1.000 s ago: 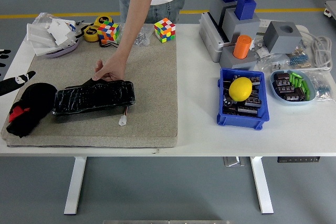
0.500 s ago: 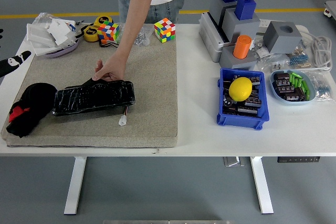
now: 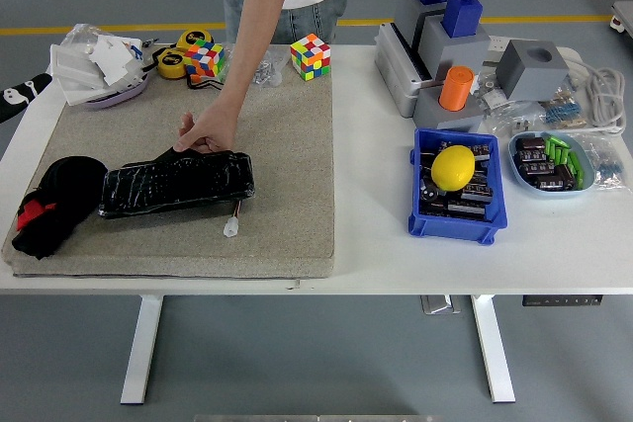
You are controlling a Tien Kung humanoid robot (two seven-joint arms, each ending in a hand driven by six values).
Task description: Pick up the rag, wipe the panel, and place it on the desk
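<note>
Head view: the black rag (image 3: 54, 203) lies bunched at the mat's (image 3: 287, 145) near-left, touching the panel's (image 3: 176, 184) left end. A person's hand (image 3: 206, 132) presses the panel's far edge. The left hand (image 3: 20, 96) barely shows at the left edge, fingers unreadable. Risk: reaching in could strike the person or shove the panel

The black rag (image 3: 54, 203), with a bit of red, lies bunched up, touching the left end of the shiny black panel (image 3: 176, 184), which lies flat.
</note>
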